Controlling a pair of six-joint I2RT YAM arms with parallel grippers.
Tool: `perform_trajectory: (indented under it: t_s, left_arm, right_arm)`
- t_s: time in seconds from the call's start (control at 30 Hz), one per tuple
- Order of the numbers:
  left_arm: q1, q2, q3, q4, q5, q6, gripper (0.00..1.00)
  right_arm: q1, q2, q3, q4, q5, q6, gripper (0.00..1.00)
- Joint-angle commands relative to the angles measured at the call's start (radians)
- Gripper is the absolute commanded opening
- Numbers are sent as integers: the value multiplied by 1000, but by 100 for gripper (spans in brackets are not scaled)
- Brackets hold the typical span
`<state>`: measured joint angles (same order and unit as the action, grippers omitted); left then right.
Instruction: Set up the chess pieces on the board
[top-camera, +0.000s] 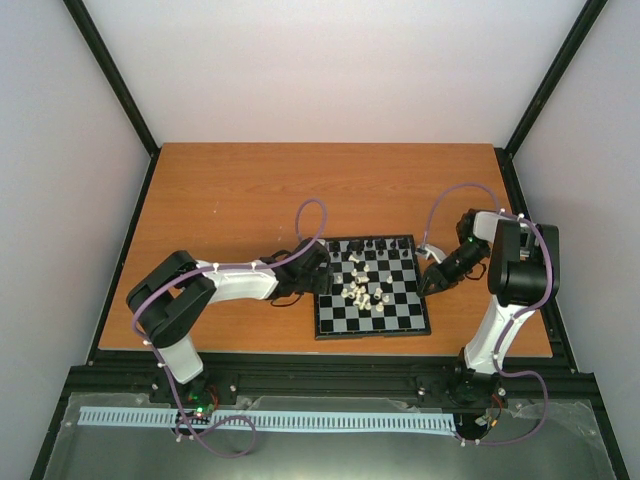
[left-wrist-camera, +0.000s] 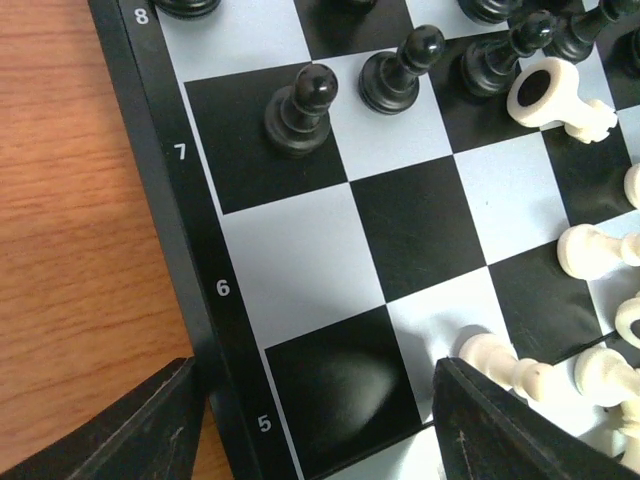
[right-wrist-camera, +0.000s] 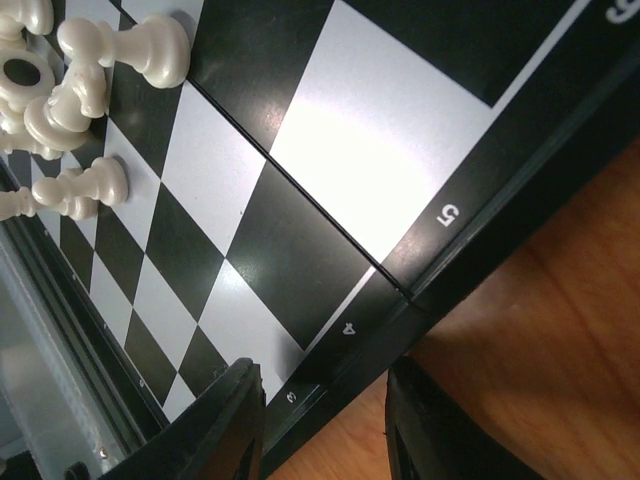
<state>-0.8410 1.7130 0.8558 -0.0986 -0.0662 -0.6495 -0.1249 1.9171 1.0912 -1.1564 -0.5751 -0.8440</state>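
The board (top-camera: 400, 312) lies on the wood surface (top-camera: 230, 200) btw. the two arms. Black chess pieces (top-camera: 372, 243) are stood along its far ranks, w/ black pawns (left-wrist-camera: 303, 105) upright on rank 7. The white pieces (top-camera: 362, 290) are heaped mid-board, most on their sides, so the white setup is judged not yet done.

The left claw (left-wrist-camera: 320, 430) is held released and empty at the board's left edge by rank 5. One finger is by the border, the other just beside an upright white piece (left-wrist-camera: 495, 358). The right claw (right-wrist-camera: 325, 420) is likewise released, w/ nothing in it, low at the opposite edge near rank 4.

Risks: the pieces are tiny and tangled, so neighbours could be knocked or rolled when one is pinched. A lying piece could be squeezed out sideways. The board could be shoved if a finger is caught on its rim, and upright pawns would prob. be toppled. W/ both arms over so small a board, a clash is possible.
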Motion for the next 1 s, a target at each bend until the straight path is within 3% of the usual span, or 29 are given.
perform_trajectory:
  t_s: [0.0, 0.27, 0.37, 0.4, 0.43, 0.5, 0.53, 0.63, 0.73, 0.87, 0.97]
  left_arm:
    - [0, -23, 45, 8, -10, 25, 66]
    - [4, -250, 95, -246, -147, 102, 73]
    - [3, -361, 97, -310, -169, 107, 97]
    - [2, -392, 100, -332, -182, 110, 100]
    - [0, -413, 113, -367, -188, 111, 100]
    - [-16, -410, 191, -508, -202, 140, 100]
    - [-26, -391, 235, -579, -210, 162, 100]
    - [-74, -332, 339, -681, -270, 269, 100]
    - [-116, -352, 326, -585, -298, 365, 100]
    - [-119, -393, 257, -407, -273, 370, 100]
    - [-119, -342, 277, -417, -404, 280, 100]
  right_arm:
    - [19, 3, -19, 55, -22, 4, 34]
    - [-92, -233, 47, 67, -4, 71, 42]
    - [-114, -376, 65, 65, -45, 113, 45]
    - [-114, -428, 67, 68, -64, 136, 48]
    - [-114, -487, 67, 79, -90, 167, 57]
    - [-113, -600, 70, 89, -176, 204, 97]
    - [-113, -657, 67, 109, -213, 226, 100]
    - [-111, -834, -19, 289, -230, 371, 100]
    - [-105, -936, -120, 433, -233, 468, 100]
    - [-104, -875, -93, 340, -299, 413, 100]
    - [-104, -876, -126, 305, -353, 386, 100]
